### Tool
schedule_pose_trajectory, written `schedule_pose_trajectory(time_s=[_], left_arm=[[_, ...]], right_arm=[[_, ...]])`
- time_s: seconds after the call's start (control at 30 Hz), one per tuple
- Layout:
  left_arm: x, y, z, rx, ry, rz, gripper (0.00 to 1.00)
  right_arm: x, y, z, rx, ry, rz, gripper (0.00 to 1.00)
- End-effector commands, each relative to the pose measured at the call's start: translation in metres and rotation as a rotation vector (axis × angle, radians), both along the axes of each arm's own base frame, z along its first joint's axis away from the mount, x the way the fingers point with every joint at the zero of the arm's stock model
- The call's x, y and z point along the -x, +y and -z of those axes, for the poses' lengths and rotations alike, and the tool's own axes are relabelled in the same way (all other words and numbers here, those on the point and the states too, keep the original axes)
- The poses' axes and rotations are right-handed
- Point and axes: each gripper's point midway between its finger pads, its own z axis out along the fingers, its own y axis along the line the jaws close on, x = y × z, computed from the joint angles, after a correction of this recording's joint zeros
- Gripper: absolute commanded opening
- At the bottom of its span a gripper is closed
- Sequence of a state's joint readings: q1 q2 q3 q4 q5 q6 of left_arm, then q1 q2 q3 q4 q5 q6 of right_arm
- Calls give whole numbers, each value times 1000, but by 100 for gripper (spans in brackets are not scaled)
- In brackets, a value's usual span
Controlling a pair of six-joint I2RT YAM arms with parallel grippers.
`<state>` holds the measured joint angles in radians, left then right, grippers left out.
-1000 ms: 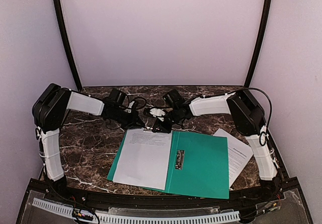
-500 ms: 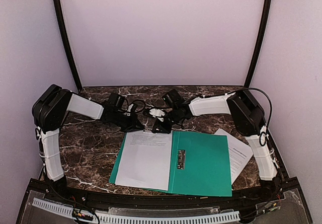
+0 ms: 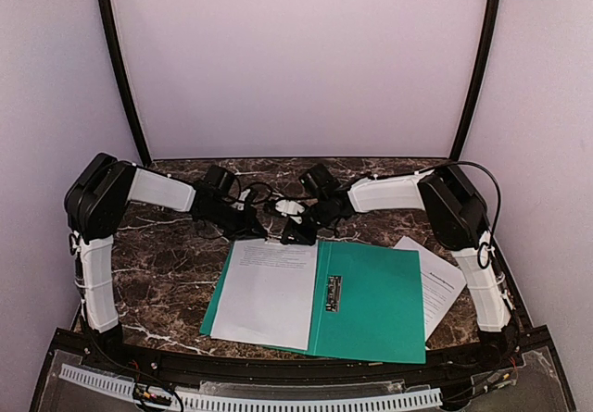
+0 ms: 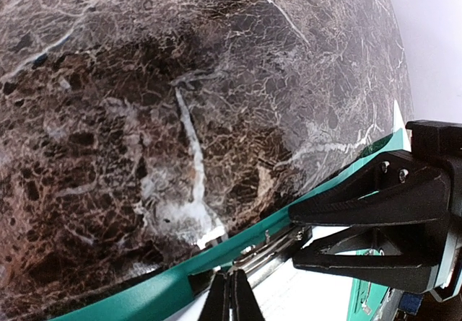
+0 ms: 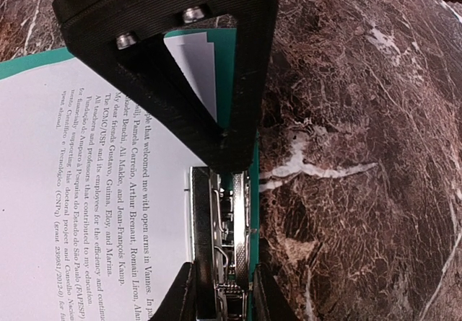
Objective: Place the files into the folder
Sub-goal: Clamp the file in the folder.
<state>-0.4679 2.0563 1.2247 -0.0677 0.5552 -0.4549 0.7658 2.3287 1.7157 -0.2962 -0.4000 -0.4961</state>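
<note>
Folder: open flat on the bench; lower centre of the overhead view
First sheet: lying on the folder's left half
Second sheet: lower right; left part tucked under the folder's right edge
Left end effector: closed tight, holding nothing; tips at the folder's upper edge, just beside the metal clip
Right end effector: slightly parted; jaws pinched on the metal clip
</note>
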Motion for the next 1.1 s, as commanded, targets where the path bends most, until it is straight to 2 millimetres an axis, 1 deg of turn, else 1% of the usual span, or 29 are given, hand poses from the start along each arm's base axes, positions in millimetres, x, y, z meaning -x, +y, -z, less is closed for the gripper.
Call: schedule_pose_trajectory(time_s=[0.0, 0.23, 0.3, 0.43, 0.6, 0.83, 0.97, 1.07], left_arm=[[75, 50, 96, -347, 302, 41, 1], [95, 71, 114, -446, 357, 62, 1], [96, 73, 116, -455, 359, 62, 1], [88, 74, 114, -479, 343, 69, 1], [82, 87, 114, -585, 331, 92, 1], [86, 101, 125, -669, 353, 135, 1], [85, 101, 127, -672, 349, 133, 1], [75, 95, 119, -656, 316, 130, 1]], right_arm=[[9, -31, 65, 201, 35, 23, 2], [10, -30, 65, 201, 32, 20, 2], [10, -29, 65, 203, 28, 17, 2], [12, -27, 67, 213, 14, 3, 2], [16, -28, 68, 225, 9, -12, 2], [16, -26, 65, 227, -4, -17, 2], [18, -26, 67, 237, -12, -27, 2], [19, -25, 69, 247, -19, -37, 2]])
